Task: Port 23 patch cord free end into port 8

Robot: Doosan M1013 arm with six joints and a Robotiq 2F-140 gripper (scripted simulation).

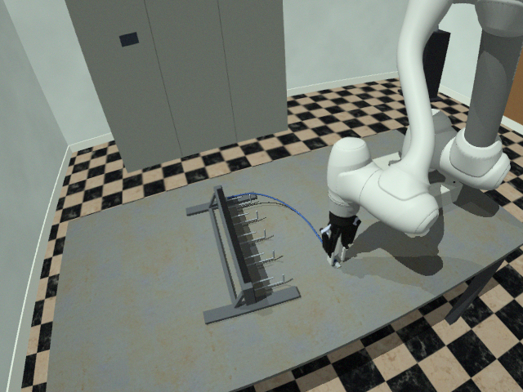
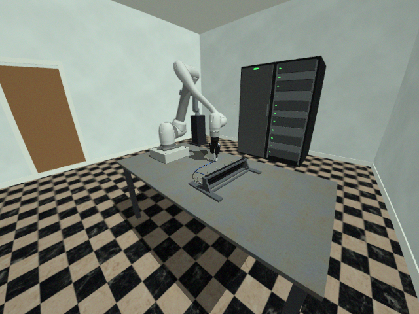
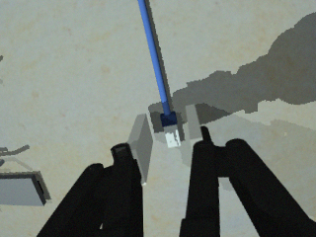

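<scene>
Blue cord [image 1: 297,211] [image 2: 201,167] [image 3: 154,59] runs to the plug [image 3: 173,128] at the wrist view's centre; our fingers [image 1: 337,258] [image 2: 215,158] stand parted, unclenched around it, so we should centre before closing.

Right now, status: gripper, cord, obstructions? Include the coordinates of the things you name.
Gripper [image 1: 337,262] [image 2: 215,159] [image 3: 168,123] open around the plug [image 3: 171,132], not clamped. Blue cord [image 1: 297,210] [image 2: 202,167] [image 3: 154,59] running from plug to rack [image 1: 230,240] [image 2: 224,170]. Nothing visible between gripper pads and plug.

Grey table [image 1: 139,269] [image 2: 270,203], faint brownish blotches, carries all before me. Loose rack [image 1: 251,310] [image 2: 206,192] stands on its two flat feet, long bar between. White base block [image 2: 169,154] of my arm sits at one end. Blue cord [image 1: 295,211] [image 2: 200,168] [image 3: 153,59] arcs from rack to my pincer [image 1: 338,255] [image 2: 215,158] [image 3: 168,123]; whether cord touches tabletop, cannot tell.
</scene>
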